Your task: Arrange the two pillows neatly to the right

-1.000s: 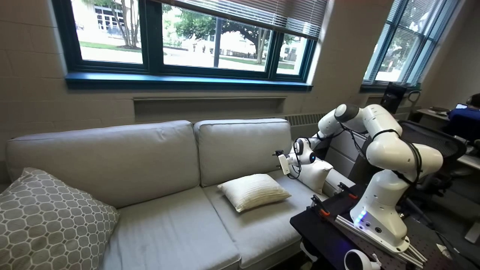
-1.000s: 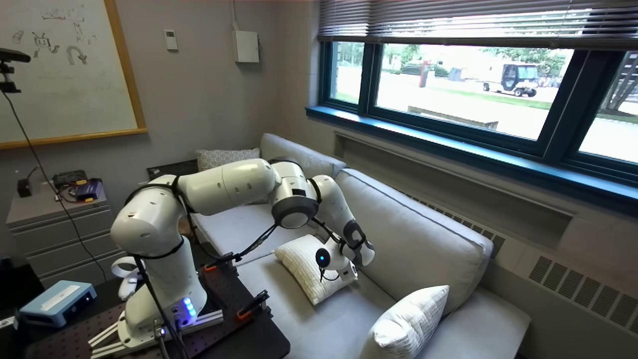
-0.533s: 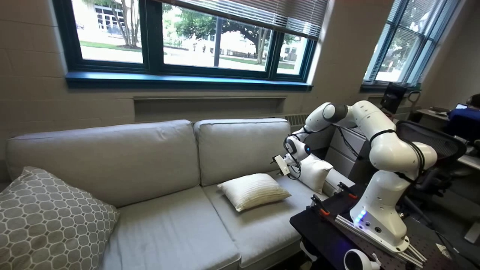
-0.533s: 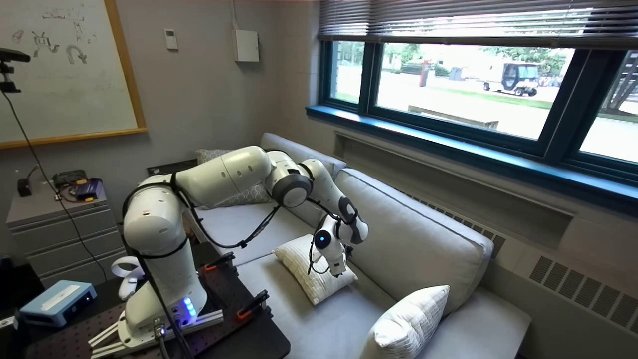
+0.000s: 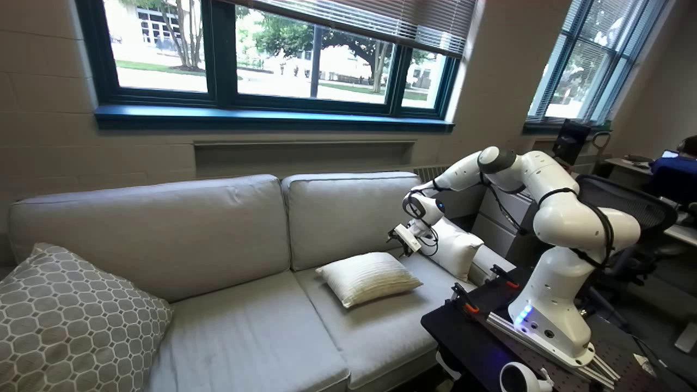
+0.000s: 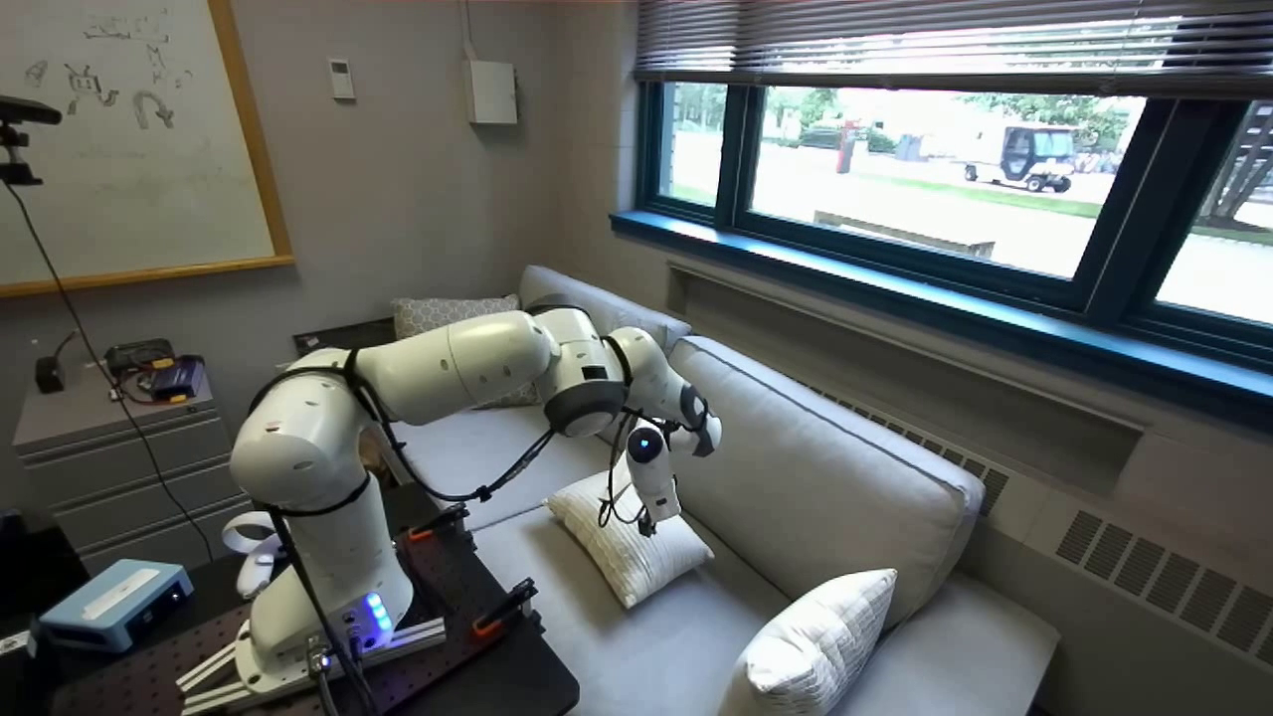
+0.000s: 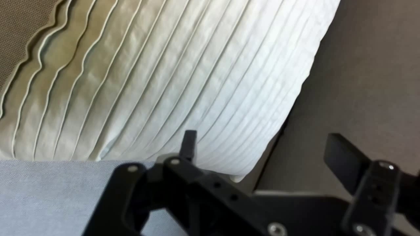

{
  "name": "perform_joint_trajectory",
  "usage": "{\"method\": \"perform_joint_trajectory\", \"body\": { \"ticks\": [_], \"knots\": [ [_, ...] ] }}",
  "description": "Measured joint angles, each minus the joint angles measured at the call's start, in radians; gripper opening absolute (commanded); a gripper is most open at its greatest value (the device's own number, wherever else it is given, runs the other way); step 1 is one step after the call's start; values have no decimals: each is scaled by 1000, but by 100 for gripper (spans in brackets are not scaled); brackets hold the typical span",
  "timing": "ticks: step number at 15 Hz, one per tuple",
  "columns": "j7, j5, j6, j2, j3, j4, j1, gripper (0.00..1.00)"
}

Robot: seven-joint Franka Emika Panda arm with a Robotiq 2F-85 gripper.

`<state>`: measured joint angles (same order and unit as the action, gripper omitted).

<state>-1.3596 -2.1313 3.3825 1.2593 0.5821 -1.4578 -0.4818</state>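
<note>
Wrist view: your gripper (image 7: 263, 147) stands with its jaws spread wide. The ribbed pillow (image 7: 170, 82) fills most of the upper part of this view, ahead of the gripper. One fingertip (image 7: 188, 146) overlaps the pillow's near edge, close to a corner; the opposite fingertip (image 7: 344, 160) lies past that corner, over the sofa (image 7: 370, 75). Contact between fingertip and pillow cannot be determined. In both exterior views, the ribbed pillow lies flat on the seat (image 5: 239, 326). In an exterior view, note that your gripper is angled downward in front of the backrest (image 5: 354, 212), near the rear corner of the ribbed pillow. The quilted pillow (image 6: 820, 636) stands tilted near the armrest (image 6: 980, 641), well apart from the ribbed pillow and from your gripper. The patterned cushion (image 5: 76, 321) rests at the opposite end of the sofa in both exterior views.
</note>
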Motion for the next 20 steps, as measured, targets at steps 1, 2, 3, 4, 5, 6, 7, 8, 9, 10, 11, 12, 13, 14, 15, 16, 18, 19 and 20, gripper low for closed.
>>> {"method": "perform_joint_trajectory", "body": {
  "ticks": [1,2,3,4,5,6,7,8,9,10,11,12,13,14,15,16,18,19,20],
  "knots": [
    [-14,18,7,10,27,0,-23,100],
    [-29,37,8,23,54,2,-45,100],
    [-42,55,8,37,77,6,-62,100],
    [-54,75,8,54,100,12,-77,100],
    [-63,95,8,72,124,17,-88,100],
    [-67,113,8,92,145,25,-94,100],
    [-69,131,10,112,164,35,-98,100],
    [-69,146,15,133,182,46,-98,100],
    [-69,158,23,153,196,58,-96,100],
    [-69,169,33,172,208,71,-90,100],
    [-69,179,45,189,218,84,-83,100],
    [-69,186,59,205,226,99,-73,100],
    [-68,185,64,212,223,108,-59,100],
    [-61,182,65,212,212,111,-41,100],
    [-56,178,69,212,200,115,-21,100],
    [-48,172,70,211,182,119,2,100],
    [-35,148,69,211,130,126,55,100],
    [-28,134,69,211,105,128,80,100],
    [-22,116,69,210,77,129,105,100]
  ]
}}
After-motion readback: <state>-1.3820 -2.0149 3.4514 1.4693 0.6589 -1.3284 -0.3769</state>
